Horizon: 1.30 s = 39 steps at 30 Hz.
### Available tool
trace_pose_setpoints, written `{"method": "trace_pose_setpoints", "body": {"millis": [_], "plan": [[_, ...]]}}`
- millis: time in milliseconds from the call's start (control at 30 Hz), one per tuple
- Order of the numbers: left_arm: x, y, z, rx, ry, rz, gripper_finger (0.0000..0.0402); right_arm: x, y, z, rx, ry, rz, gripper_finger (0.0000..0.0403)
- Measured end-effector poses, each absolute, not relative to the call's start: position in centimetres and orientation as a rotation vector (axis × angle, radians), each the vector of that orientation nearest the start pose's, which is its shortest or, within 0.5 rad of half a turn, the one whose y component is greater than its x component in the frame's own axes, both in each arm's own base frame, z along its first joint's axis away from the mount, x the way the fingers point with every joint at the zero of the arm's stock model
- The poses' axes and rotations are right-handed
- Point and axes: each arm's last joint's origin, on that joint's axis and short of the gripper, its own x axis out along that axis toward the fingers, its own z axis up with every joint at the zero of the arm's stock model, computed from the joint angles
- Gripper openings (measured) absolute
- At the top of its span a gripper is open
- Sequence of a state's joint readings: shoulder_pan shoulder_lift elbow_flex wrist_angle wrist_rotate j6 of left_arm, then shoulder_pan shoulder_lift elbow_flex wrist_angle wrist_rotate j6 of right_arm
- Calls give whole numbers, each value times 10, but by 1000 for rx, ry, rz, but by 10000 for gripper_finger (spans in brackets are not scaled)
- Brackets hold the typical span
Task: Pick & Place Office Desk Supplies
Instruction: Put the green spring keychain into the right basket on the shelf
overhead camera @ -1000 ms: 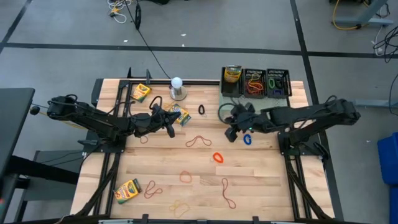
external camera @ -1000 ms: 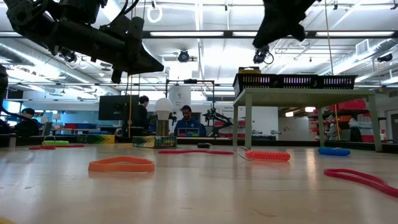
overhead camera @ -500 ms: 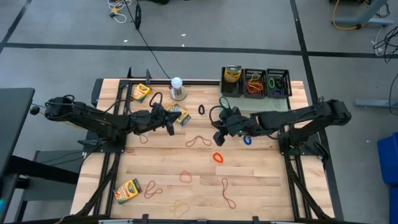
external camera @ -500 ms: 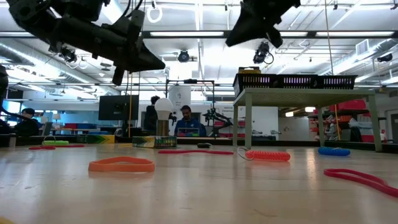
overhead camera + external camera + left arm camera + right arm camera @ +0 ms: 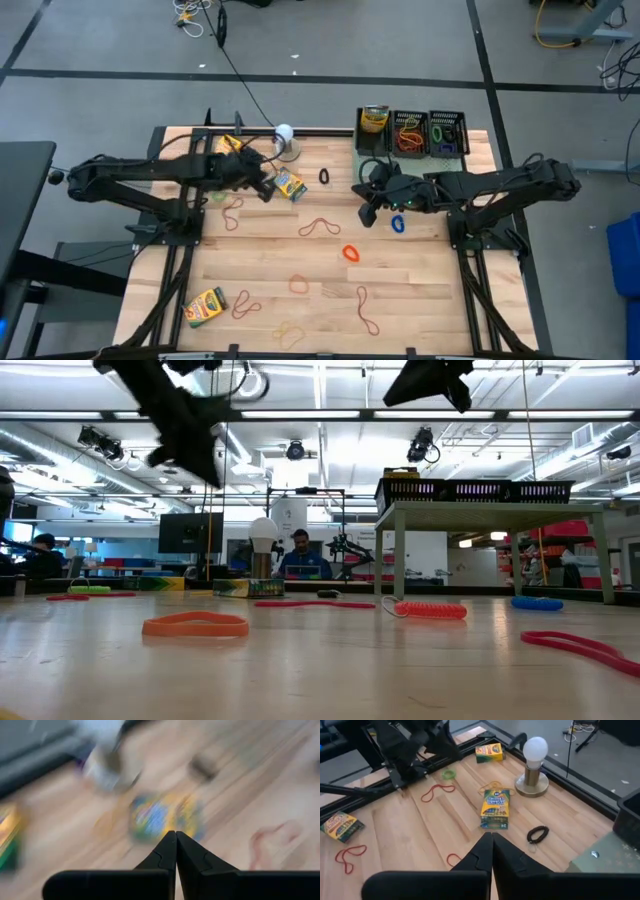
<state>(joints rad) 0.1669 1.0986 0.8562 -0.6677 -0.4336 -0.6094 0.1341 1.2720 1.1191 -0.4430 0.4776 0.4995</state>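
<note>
My left gripper is shut and empty, above the table just left of a yellow-and-green crayon box that lies flat on the wood; its wrist view is blurred, with the shut fingertips over that box. My right gripper is shut and empty too, raised near the table's middle beside a blue rubber band. From its wrist view the same box lies ahead. Other crayon boxes lie at the far left and near left. Black mesh baskets stand at the far right.
Rubber bands lie scattered: black, orange-red, red, several more toward the near edge. A white ball on a metal base stands at the far edge. The baskets sit on a pale green riser.
My left arm has swung quickly toward the far edge, carrying its shut gripper a little farther from the near edge, beside the crayon box. My right gripper went toward the table's left, then came back right. No object has moved.
</note>
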Motion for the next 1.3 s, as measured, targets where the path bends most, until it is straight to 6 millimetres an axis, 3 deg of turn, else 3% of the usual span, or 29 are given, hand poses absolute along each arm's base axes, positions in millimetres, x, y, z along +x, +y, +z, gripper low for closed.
{"method": "trace_pose_setpoints", "body": {"millis": [200,333,467,767,1000,1133,1300], "plan": [[170,72,216,-643,996,917,5,271,23,324,284,476,-464,8],[151,84,183,-773,1079,1015,24,271,23,325,268,474,-475,8],[136,90,165,-832,1097,1131,57,272,23,324,259,476,-473,9],[124,97,154,-863,1080,1231,122,272,22,324,250,478,-473,9],[122,99,134,-881,1111,1205,129,272,22,324,235,482,-469,9],[123,99,131,-861,1132,1193,113,272,22,324,227,482,-469,9],[129,98,137,-756,1151,1118,41,272,22,325,225,480,-476,9]]}}
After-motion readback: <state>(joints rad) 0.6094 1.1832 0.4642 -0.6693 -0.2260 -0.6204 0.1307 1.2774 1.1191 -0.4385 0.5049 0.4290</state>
